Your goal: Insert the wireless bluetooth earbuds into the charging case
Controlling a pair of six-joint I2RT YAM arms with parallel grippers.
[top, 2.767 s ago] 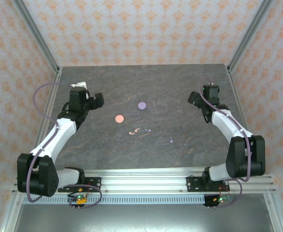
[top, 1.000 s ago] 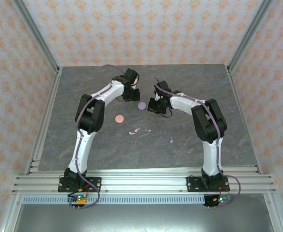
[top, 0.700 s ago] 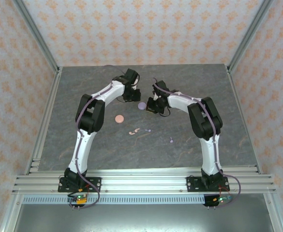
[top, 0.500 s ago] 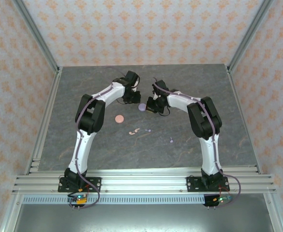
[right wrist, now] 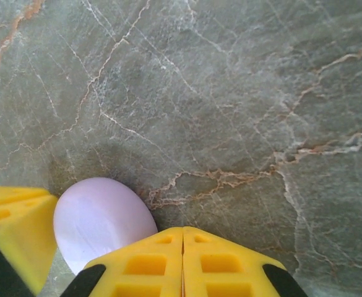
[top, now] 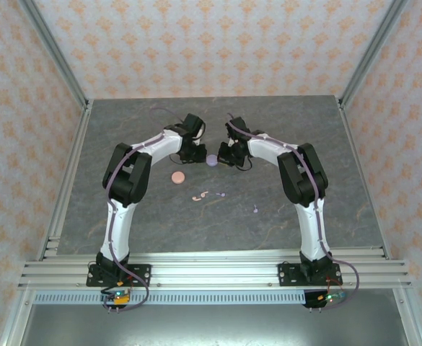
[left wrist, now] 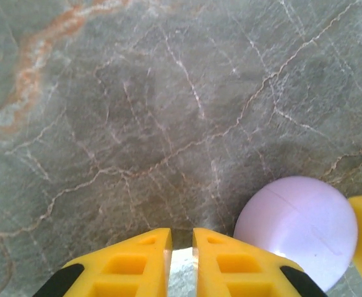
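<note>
The step in hand seems to be the opening of the lilac round charging case (top: 211, 160), before any earbud is picked up. This case lies flat on the grey marbled table (top: 290, 130), toward the far middle, with its smooth domed lid on top and closed.

The left gripper (top: 195, 151) stands just beside the case on one side and the right gripper (top: 228, 153) just beside it on the other, so the case is between them. In the left wrist view the yellow fingers (left wrist: 137, 260) are slightly apart with a small gap between them, and they pinch nothing. The fingers (right wrist: 224, 263) of the right one are pressed together, and empty. Whether either one touches the case, I cannot tell.

For the next move, I judge that one gripper must steady the case while the other finds the seam and lifts the lid. The smooth round shell may slide away.

The case is round, so it has no long axis, and I cannot tell where its hinge faces. Two pale pink stemmed earbuds (top: 204, 193) lie together nearer the arm bases. One lilac stemmed earbud (top: 221, 194) is just beside them and a second lilac earbud (top: 255, 210) lies apart to the right. They are too small to tell where the stems point. A pink round charging case (top: 177, 176) lies near the lilac one.
</note>
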